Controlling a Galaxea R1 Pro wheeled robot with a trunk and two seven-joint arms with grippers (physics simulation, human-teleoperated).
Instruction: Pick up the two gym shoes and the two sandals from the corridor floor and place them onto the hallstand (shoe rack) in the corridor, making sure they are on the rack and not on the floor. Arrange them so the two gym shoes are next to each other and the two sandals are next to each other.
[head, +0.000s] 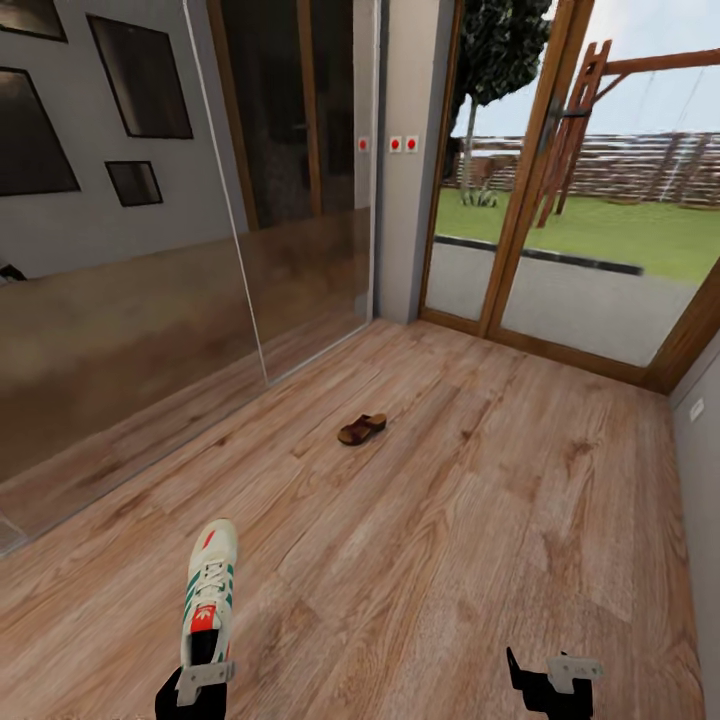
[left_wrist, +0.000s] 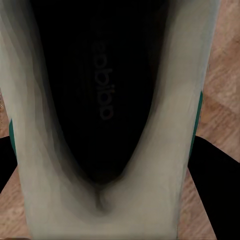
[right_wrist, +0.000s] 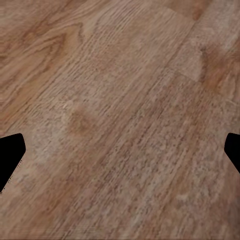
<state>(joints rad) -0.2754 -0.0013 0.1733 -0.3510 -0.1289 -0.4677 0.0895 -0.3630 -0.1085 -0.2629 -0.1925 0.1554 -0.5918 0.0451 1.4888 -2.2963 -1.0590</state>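
One gym shoe (head: 208, 585), white with green stripes and a red-orange tongue, sticks out forward from my left gripper (head: 195, 690), which is shut on its heel end. In the left wrist view the shoe's dark insole and white collar (left_wrist: 165, 125) sit between the black fingers (left_wrist: 207, 175). One brown sandal (head: 361, 429) lies on the corridor floor (head: 450, 520), ahead and to the right of the shoe. My right gripper (head: 548, 680) hangs open over bare planks (right_wrist: 120, 100), its fingertips (right_wrist: 10, 155) wide apart. The hallstand is out of view.
A glass panel (head: 130, 330) runs along the left side. Wood-framed glass doors (head: 560, 270) to a garden close the far end. A grey wall (head: 700, 480) bounds the right.
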